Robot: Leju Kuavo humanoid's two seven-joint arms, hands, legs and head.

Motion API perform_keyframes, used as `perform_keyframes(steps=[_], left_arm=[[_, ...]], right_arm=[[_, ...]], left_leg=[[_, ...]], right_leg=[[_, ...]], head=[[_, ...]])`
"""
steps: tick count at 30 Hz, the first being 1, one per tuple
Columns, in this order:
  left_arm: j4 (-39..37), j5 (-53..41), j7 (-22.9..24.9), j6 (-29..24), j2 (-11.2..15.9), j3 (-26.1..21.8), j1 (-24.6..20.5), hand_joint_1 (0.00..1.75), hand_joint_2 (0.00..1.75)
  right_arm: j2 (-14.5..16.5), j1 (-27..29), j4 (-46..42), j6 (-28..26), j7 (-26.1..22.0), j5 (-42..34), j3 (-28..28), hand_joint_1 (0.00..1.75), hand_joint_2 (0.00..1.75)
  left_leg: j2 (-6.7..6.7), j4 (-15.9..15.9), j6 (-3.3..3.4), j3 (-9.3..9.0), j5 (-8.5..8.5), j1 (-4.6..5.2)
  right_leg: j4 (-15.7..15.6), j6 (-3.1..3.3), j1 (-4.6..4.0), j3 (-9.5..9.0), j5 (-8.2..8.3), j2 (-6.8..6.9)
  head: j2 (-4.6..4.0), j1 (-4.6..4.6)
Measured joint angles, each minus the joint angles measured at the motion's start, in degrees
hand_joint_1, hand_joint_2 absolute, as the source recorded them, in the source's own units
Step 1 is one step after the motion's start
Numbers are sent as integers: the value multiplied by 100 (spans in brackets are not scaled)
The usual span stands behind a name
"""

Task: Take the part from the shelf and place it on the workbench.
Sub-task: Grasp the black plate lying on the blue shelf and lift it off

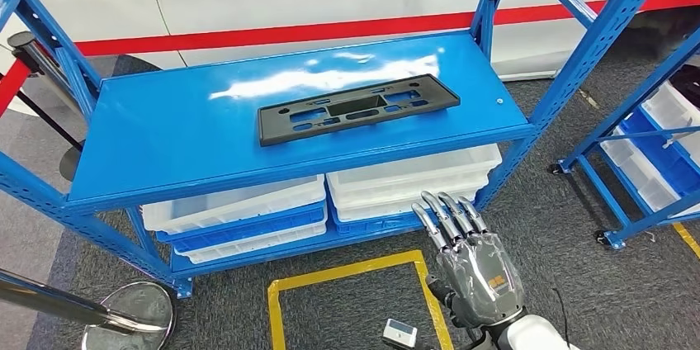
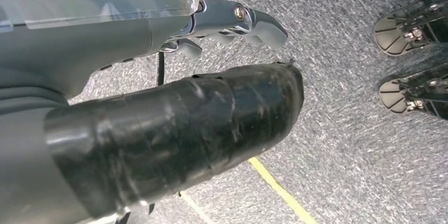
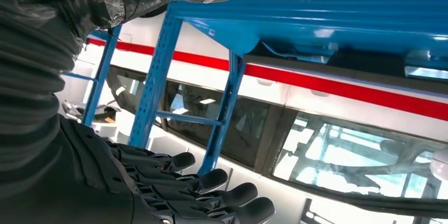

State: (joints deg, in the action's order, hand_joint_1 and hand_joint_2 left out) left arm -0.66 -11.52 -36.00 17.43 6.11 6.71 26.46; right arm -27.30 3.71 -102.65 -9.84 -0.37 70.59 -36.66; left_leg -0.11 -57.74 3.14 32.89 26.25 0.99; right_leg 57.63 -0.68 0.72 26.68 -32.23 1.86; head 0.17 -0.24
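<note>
Here the part, a flat black perforated panel, lies on the top deck of the blue shelf, towards its right half and set slightly askew. The right robot hand stands in front of and below the deck edge, fingers extended and slightly apart, holding nothing. The left robot hand hangs over grey carpet, also holding nothing; how far its fingers are parted cannot be told. Likely hazards: rising fingers may strike the deck's front lip; a thin panel lying flush offers no underside, so a grasp may merely push it rearward; a one-sided hold could let it tilt and slip.
</note>
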Motion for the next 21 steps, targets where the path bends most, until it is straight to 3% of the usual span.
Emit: perform_keyframes(steps=[2,4,5,6,7,9,11,13,16,17,19,20,21], left_arm=[[0,-1,-1,3,0,0,2,0,0],[0,-3,-1,3,0,-1,-1,0,0],[0,-4,-1,3,-1,-2,-2,0,0],[0,-5,1,2,-2,-2,-2,0,0],[0,-7,5,1,-3,-2,-2,0,0],[-1,-23,17,-11,-4,-2,-3,0,0],[-4,-55,32,-32,-1,-2,-12,0,0],[-7,-109,46,-46,2,-2,-26,0,0],[-7,-213,61,-39,43,-2,-74,0,0],[-7,-235,64,-32,69,-2,-95,0,0],[-7,-259,67,-24,110,-2,-131,0,0],[-7,-270,68,-24,126,-2,-143,0,0],[-7,-284,68,-24,134,-2,-150,0,0]], right_arm=[[-22,-5,5,2,-7,-5,-8,0,175],[-37,-4,21,11,-18,-13,-18,0,175],[-39,-3,31,20,-22,-17,-25,0,175],[-39,-2,39,31,-25,-23,-30,0,175],[-39,-3,43,48,-29,-36,-35,0,175],[-39,-19,45,124,-38,-108,-43,0,175],[-12,-93,54,315,-34,-259,-55,0,175],[94,-273,86,607,30,-423,-68,0,175],[400,-748,241,1057,198,-538,-117,0,175],[506,-910,318,1156,239,-546,-140,0,175],[669,-1136,465,1244,279,-550,-181,0,175],[732,-1206,526,1261,288,-555,-196,0,175],[783,-1256,578,1273,301,-567,-207,0,175]], left_leg=[[-13,92,63,-69,-16,-47],[-29,105,88,-93,-1,-49],[-44,100,83,-104,12,-51],[-63,92,70,-121,29,-55],[-85,79,50,-146,51,-62],[-122,33,-8,-195,114,-78],[-147,-30,-90,-201,187,-74],[-154,-41,-179,-198,223,-69],[-112,-196,-293,-156,321,-98],[-89,-438,-326,-41,443,-108],[-52,-1175,-374,368,746,-123],[-44,-1505,-388,579,825,-127],[-38,-1673,-392,717,794,-129]], right_leg=[[420,-21,4,180,-236,-87],[1158,-43,23,591,-554,-150],[1431,-59,38,769,-610,-156],[1525,-75,54,860,-557,-159],[1402,-88,71,843,-388,-159],[736,-100,100,577,54,-175],[234,-75,83,374,243,-205],[153,-8,46,358,221,-222],[96,122,65,315,241,-215],[74,158,72,288,240,-203],[65,200,61,237,200,-167],[66,210,54,206,168,-148],[66,213,50,164,131,-134]], head=[[0,5],[0,8],[0,8],[0,7],[0,8],[0,9],[0,7],[0,4],[0,2],[0,0],[0,-2],[0,-2],[0,-2]])
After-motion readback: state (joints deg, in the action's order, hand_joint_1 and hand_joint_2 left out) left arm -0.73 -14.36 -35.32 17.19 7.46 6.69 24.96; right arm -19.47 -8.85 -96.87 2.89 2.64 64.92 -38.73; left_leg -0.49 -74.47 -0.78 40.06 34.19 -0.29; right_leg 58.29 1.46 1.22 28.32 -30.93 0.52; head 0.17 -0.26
